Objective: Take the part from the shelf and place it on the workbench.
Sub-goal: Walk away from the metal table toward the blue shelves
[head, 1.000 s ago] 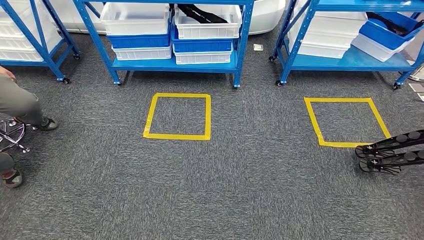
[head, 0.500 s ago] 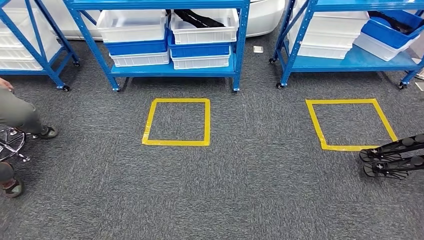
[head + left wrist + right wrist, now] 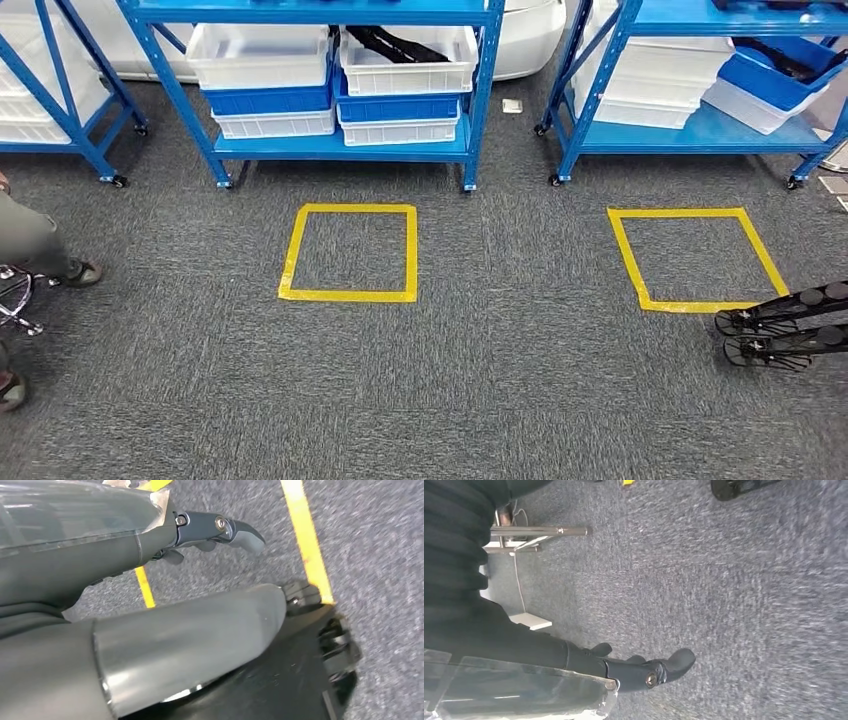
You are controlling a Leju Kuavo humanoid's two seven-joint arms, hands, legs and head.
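Observation:
A long black part [image 3: 395, 42] lies in a white bin [image 3: 408, 62] on the middle blue shelf [image 3: 340, 146], at the top of the head view. Another dark part [image 3: 785, 58] lies in a tilted blue bin on the right shelf [image 3: 700, 128]. My left hand [image 3: 220, 530] hangs beside my body over the carpet near yellow tape, its fingers loosely apart and holding nothing. My right hand [image 3: 649, 672] also hangs low over the carpet, its fingers loosely extended and nothing in them.
Two yellow tape squares [image 3: 350, 252] [image 3: 697, 260] mark the grey carpet in front of the shelves. A black wheeled frame [image 3: 785, 325] lies at the right edge. A person's legs [image 3: 35, 245] and a stool [image 3: 15, 295] are at the left edge.
The whole picture has slid downward and slightly left, so the camera has moved toward the shelves. The shelves and tape squares keep their places on the floor.

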